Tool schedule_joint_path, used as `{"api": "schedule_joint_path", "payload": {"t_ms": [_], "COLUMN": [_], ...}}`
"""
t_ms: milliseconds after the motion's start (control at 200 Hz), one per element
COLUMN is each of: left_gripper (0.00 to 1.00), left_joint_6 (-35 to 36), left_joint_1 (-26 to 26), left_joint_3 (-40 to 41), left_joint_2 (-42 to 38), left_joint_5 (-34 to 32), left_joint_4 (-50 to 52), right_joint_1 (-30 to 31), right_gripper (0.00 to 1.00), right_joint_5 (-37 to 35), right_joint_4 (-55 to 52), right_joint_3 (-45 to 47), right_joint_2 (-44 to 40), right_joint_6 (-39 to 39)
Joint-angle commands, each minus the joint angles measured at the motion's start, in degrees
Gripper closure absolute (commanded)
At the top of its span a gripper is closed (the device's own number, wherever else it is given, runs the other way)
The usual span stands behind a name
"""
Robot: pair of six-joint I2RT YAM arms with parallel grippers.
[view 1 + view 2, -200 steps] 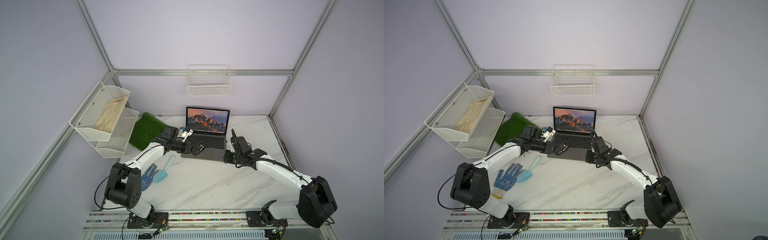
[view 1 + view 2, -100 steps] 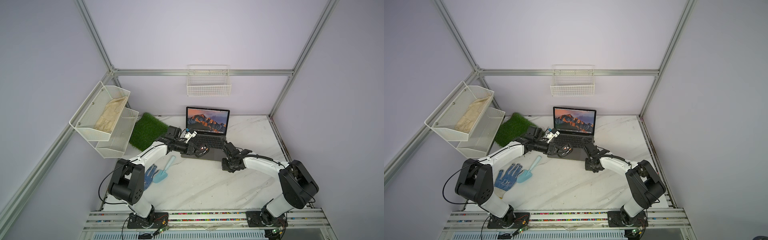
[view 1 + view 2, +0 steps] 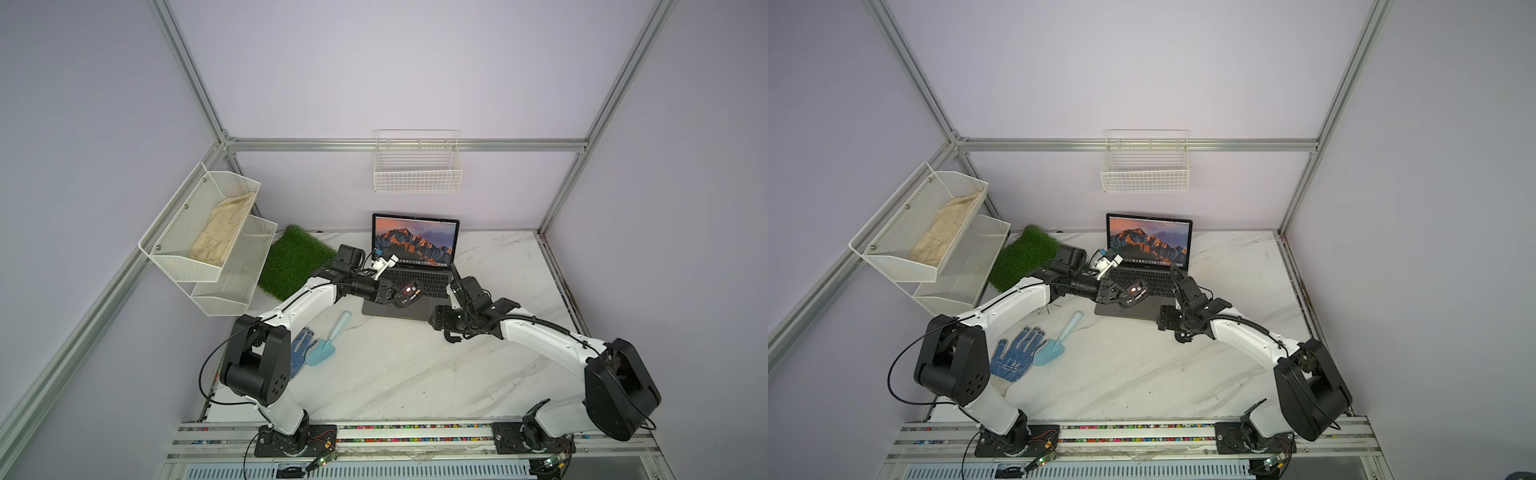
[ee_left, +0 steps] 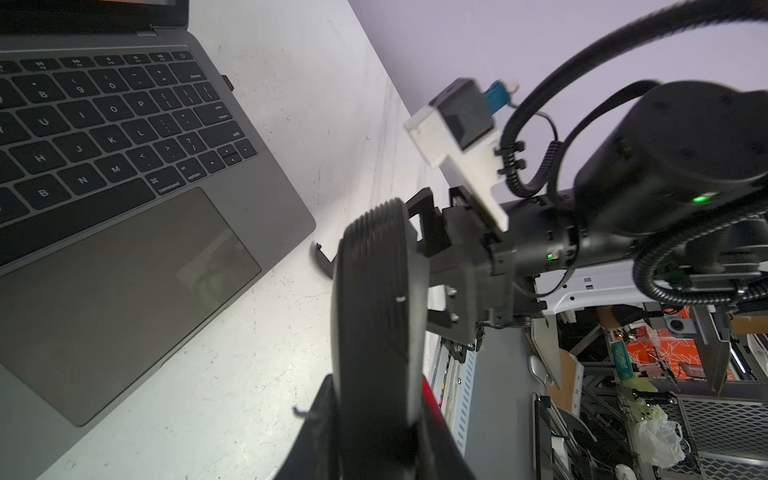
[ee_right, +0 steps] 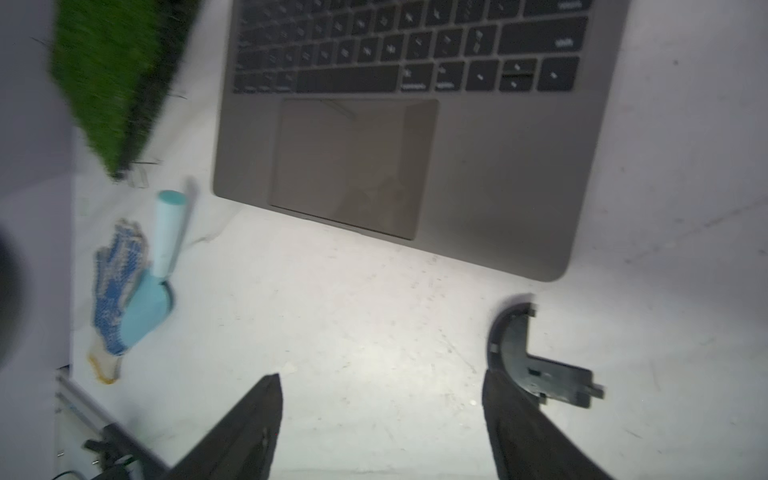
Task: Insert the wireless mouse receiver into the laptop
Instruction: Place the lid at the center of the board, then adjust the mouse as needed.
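Slim dark-grey metal laptop [image 3: 415, 239] is sitting rear-centre on white marble table [image 3: 395, 374]. Green turf mat [image 3: 295, 259] is lying left of it, with blue-dotted fabric glove [image 3: 1017, 353] and pale-blue plastic scoop [image 3: 1054, 347] before the mat. Black curved cover piece [image 5: 523, 357] is lying before laptop's right corner.

Little net move from the right gripper [image 5: 380, 376]: a second ago it was at the 5 o'clock corner of the laptop [image 3: 415, 241], and now it is still there, with its jaws springing wide apart. The right elbow [image 3: 619, 395], tucked in half a second back, is swinging out again toward 4 o'clock. The left gripper [image 3: 399, 296] is carrying the mouse [image 3: 411, 293] further toward 3 o'clock across the laptop.
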State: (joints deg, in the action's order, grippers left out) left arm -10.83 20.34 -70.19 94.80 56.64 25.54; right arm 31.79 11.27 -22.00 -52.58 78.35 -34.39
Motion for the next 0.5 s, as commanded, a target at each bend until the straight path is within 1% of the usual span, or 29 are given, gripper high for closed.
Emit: {"api": "schedule_joint_path", "payload": {"t_ms": [0, 65, 100, 235, 330, 400, 495], "left_gripper": [0.99, 0.99, 0.99, 0.99, 0.99, 0.98, 0.98], "left_joint_6": [2.9, 3.2, 3.4, 3.8, 3.8, 3.7, 4.0], "left_joint_1": [0.2, 0.2, 0.3, 0.3, 0.4, 0.4, 0.8], "left_joint_3": [-3.6, -4.0, -4.2, -4.6, -4.8, -4.8, -4.5], "left_joint_2": [-0.5, -0.5, -0.5, -0.3, -0.1, 0.1, 0.0], "left_joint_5": [4.5, 5.9, 6.8, 9.0, 10.0, 11.2, 11.8], "left_joint_4": [0.3, 0.6, 0.7, 0.8, 0.9, 0.9, 0.9], "right_joint_1": [-0.3, -0.3, -0.3, -0.3, -0.3, -0.3, -0.6], "right_gripper": [0.04, 0.03, 0.03, 0.03, 0.03, 0.05, 0.09], "right_joint_5": [11.9, 17.3, 18.3, 17.8, 18.4, 18.5, 16.9], "right_joint_4": [16.4, 24.1, 26.0, 22.4, 22.7, 22.8, 22.3], "right_joint_3": [-0.1, 1.7, 1.9, -1.9, -3.7, -4.9, -4.8], "right_joint_2": [-6.4, -8.5, -8.7, -4.3, -1.4, -0.1, -0.1], "right_joint_6": [1.2, 1.2, 1.4, 4.4, 5.3, 5.7, 5.3]}}
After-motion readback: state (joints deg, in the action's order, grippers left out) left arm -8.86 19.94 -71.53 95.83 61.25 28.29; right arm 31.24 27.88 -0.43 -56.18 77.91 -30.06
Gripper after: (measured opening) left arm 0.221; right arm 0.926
